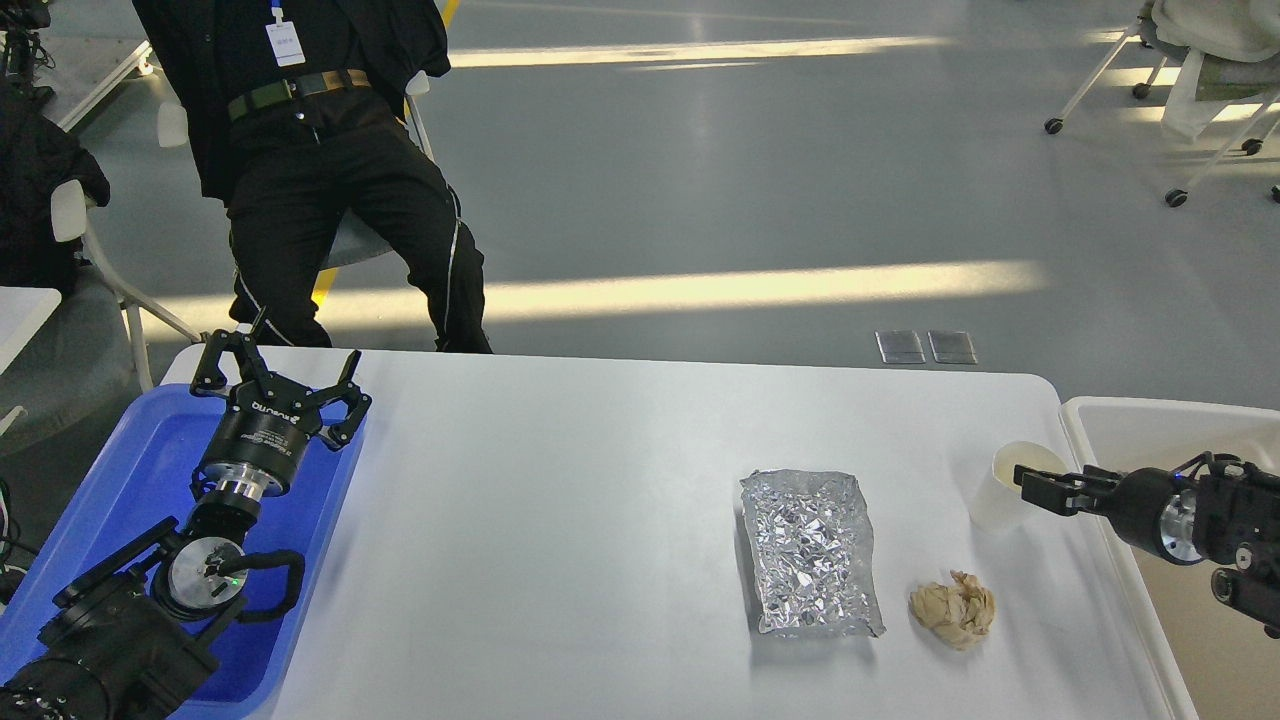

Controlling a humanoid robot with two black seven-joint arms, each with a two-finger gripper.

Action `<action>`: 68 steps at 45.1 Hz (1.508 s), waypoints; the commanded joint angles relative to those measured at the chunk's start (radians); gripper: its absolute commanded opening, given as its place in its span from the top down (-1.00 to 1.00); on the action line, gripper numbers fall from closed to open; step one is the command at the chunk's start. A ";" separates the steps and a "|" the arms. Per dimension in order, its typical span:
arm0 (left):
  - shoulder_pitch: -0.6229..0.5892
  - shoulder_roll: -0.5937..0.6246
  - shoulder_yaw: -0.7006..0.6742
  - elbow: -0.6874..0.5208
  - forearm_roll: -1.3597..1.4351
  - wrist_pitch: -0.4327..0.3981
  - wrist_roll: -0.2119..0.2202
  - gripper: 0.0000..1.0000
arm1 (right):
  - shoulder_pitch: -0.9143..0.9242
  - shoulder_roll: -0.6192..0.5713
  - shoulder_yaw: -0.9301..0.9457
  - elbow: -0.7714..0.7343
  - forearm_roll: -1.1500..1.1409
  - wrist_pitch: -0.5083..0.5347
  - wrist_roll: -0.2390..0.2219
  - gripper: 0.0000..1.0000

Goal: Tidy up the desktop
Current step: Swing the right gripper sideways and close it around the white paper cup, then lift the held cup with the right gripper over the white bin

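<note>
The white desktop (600,500) holds a crumpled silver foil packet (810,552), a crumpled beige paper ball (953,608) and a white paper cup (1005,488) near its right edge. My right gripper (1035,489) comes in from the right, low, with its dark fingertips at the cup's right side; I cannot tell its fingers apart or whether they touch the cup. My left gripper (281,373) is open and empty, held over the far end of the blue tray (120,470) at the left.
A beige-white tub (1150,425) stands off the desktop's right edge, under my right arm. A person in black (330,170) sits on a chair just beyond the far left corner. Wheeled chairs (1190,90) stand at the far right.
</note>
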 commanded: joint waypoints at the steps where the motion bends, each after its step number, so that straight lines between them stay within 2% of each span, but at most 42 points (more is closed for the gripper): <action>1: 0.000 0.000 0.000 0.000 0.000 0.000 0.000 -1.00 | -0.003 0.006 0.003 -0.009 0.010 -0.017 0.002 0.40; 3: 0.000 0.000 0.000 0.000 0.000 0.000 0.000 -1.00 | -0.001 0.004 0.007 -0.006 0.010 -0.022 0.002 0.66; 5: 0.000 0.000 0.000 0.000 0.000 0.000 0.000 -1.00 | 0.000 0.003 0.007 -0.006 0.010 -0.030 0.002 0.82; 10: 0.000 0.000 0.000 0.000 0.000 0.000 -0.002 -1.00 | 0.003 0.003 -0.001 0.001 0.010 -0.056 0.002 1.00; 36: 0.000 0.000 0.000 0.000 0.000 0.000 0.000 -1.00 | -0.001 -0.006 -0.015 0.007 0.010 -0.043 0.003 1.00; 44: 0.000 0.000 0.000 0.000 0.000 0.000 0.000 -1.00 | 0.031 -0.052 0.007 0.060 0.017 -0.008 0.003 1.00; 53: 0.000 0.000 0.000 0.000 0.001 0.000 0.000 -1.00 | 0.177 -0.201 0.005 0.221 0.059 0.163 0.005 1.00; 57: 0.000 0.000 0.000 -0.002 0.001 0.000 0.000 -1.00 | 0.201 -0.239 0.002 0.254 0.057 0.182 0.008 1.00; 63: 0.000 0.000 0.000 -0.002 0.001 0.000 0.000 -1.00 | 0.270 -0.348 -0.003 0.397 0.054 0.185 0.012 1.00; 68: 0.000 0.000 0.000 -0.002 0.001 0.000 0.000 -1.00 | 0.350 -0.407 -0.013 0.431 0.056 0.239 0.006 1.00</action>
